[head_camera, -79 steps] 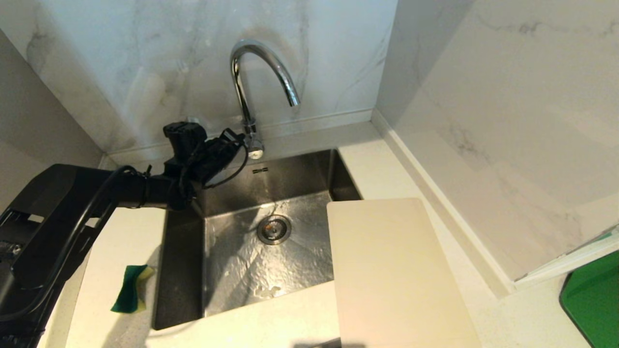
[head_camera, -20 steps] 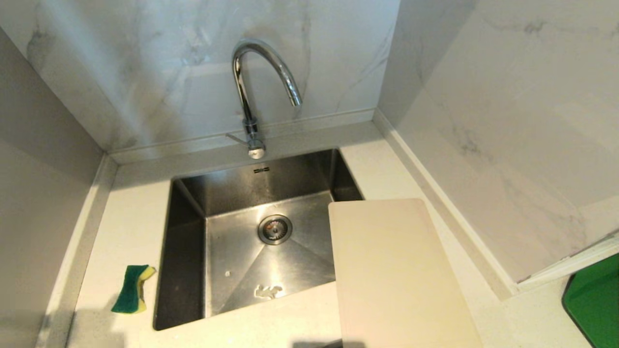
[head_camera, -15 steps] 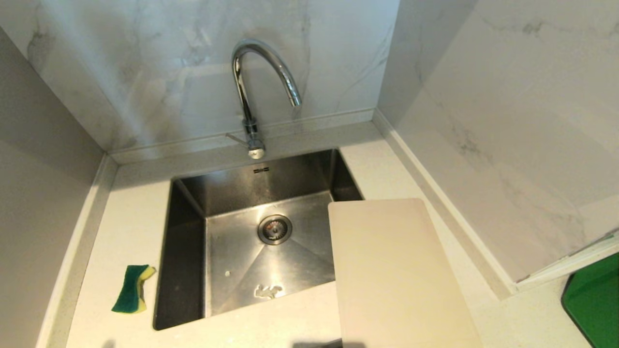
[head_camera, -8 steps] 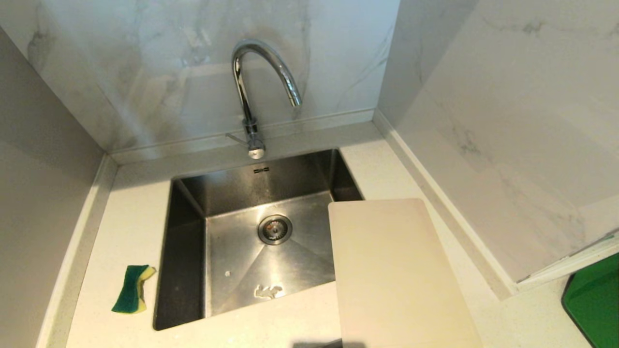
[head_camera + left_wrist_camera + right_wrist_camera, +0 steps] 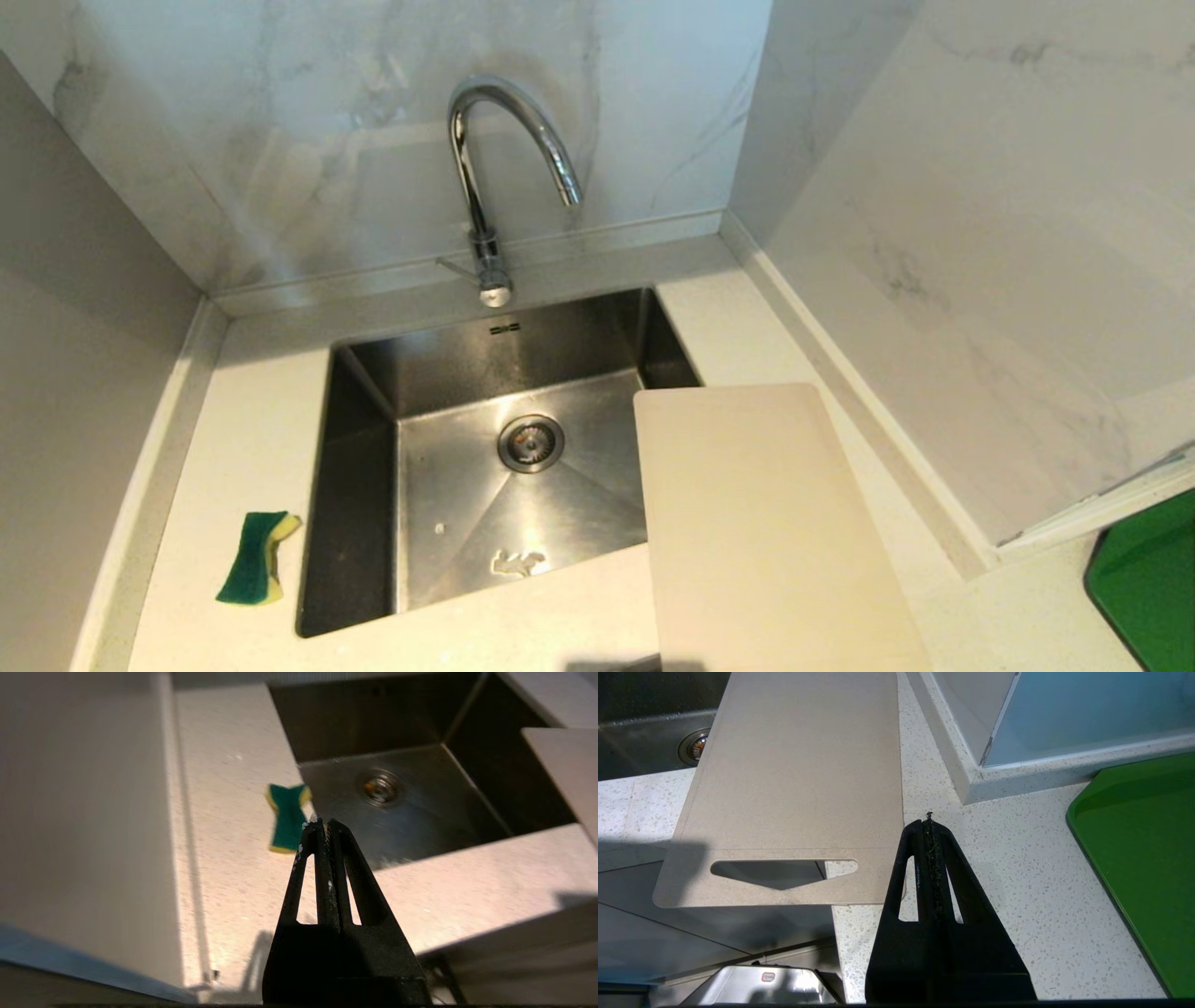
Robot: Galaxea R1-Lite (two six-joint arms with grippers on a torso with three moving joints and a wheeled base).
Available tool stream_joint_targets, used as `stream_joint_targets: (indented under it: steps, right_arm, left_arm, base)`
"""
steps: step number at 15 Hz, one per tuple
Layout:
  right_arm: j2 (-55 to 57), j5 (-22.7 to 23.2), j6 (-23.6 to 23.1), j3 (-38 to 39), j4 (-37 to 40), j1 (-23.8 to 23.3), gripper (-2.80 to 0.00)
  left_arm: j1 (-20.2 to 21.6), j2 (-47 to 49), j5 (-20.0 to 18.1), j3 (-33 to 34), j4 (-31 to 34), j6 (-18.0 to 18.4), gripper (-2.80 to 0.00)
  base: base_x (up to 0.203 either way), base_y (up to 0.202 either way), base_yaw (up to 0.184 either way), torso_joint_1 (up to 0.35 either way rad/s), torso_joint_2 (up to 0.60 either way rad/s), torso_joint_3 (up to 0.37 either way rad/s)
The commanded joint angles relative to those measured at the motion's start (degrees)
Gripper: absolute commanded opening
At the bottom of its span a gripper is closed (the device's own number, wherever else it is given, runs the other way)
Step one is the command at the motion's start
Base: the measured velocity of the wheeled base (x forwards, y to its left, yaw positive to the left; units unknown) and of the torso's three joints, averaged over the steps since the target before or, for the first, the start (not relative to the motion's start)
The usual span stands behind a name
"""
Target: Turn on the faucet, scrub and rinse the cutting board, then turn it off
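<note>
I see the faucet point(image 5: 485, 177), a chrome gooseneck, upright behind the sink point(image 5: 355, 523), no water running. Cutting board point(image 5: 766, 532), cream-white, lies flat on the table, far left corner overhanging the sink, handle slot nearest me.

Left arm gone from beside the faucet

The left gripper point(image 5: 325, 826), earlier reaching in at the faucet's point(image 5: 485, 187) base lever, is now sitting pinched together and empty, back from the faucet near the counter's front edge, and the sink point(image 5: 523, 485) floor under the faucet is no longer showing rippling water.
</note>
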Motion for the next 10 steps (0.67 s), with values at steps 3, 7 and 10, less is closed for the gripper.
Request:
stream_joint_targets:
  steps: [3,7,10]
  right_arm:
    - [0.1,0.2,-1.3,0.1,0.2,0.0,-2.8]
    - [0.1,0.6,-3.3,0.1,0.4,0.0,-2.8]
    - [0.1,1.7,-4.0,0.1,0.4,0.0,-2.8]
  left_arm:
    - [0.0,-2.1,3.9,0.6,-0.4,4.8,-2.8]
    - [0.0,-2.1,0.1,0.6,7.0,5.5,-2.8]
    - [0.0,-2.0,0.0,0.6,6.8,4.8,-2.8]
  base:
    - [0.0,0.0,0.0,0.0,0.0,0.0]
    - [0.0,0.0,0.0,0.0,0.0,0.0]
    - [0.0,0.0,0.0,0.0,0.0,0.0]
